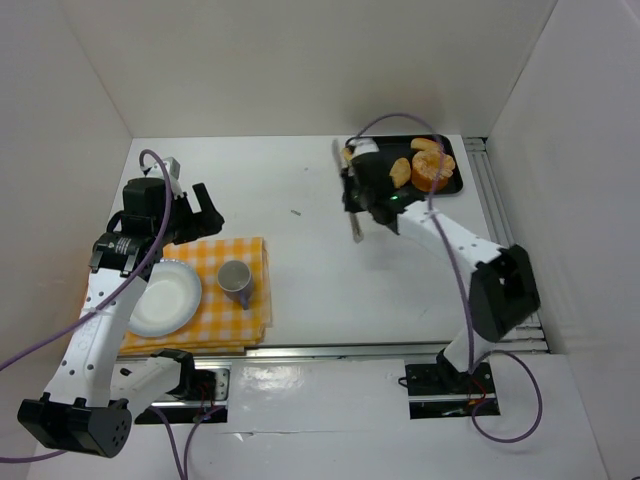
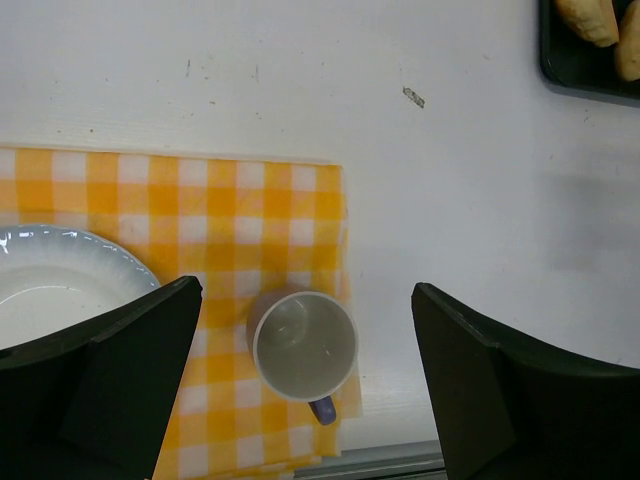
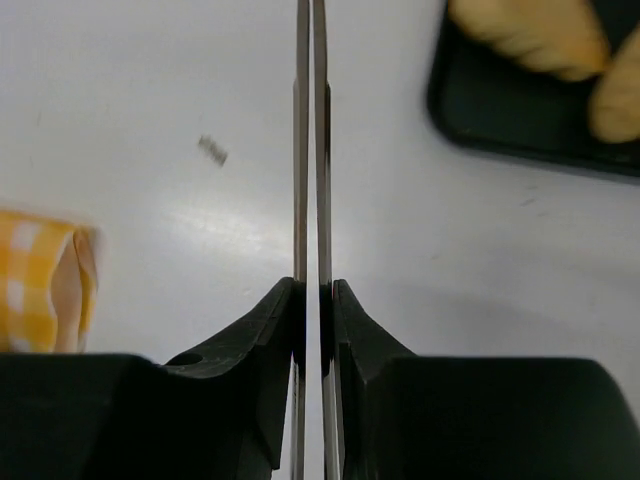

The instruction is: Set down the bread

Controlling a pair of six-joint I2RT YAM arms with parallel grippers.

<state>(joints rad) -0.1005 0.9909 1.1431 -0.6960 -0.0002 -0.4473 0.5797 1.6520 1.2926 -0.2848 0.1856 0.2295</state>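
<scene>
Several golden bread pieces (image 1: 425, 165) lie on a black tray (image 1: 456, 150) at the back right; the right wrist view shows bread (image 3: 530, 35) on the tray (image 3: 500, 125) at its upper right. My right gripper (image 1: 353, 197) hovers just left of the tray, shut on a pair of thin metal tongs (image 1: 351, 215). The two blades of the tongs (image 3: 303, 150) are pressed nearly together between the fingers of that gripper (image 3: 318, 300), with nothing between them. My left gripper (image 1: 205, 210) is open and empty over the checked cloth.
A yellow checked cloth (image 1: 225, 310) at the front left carries a white plate (image 1: 165, 297) and a grey mug (image 1: 236, 278) with a blue handle. The mug (image 2: 303, 345) sits below the open left fingers (image 2: 130, 350). White walls enclose the table.
</scene>
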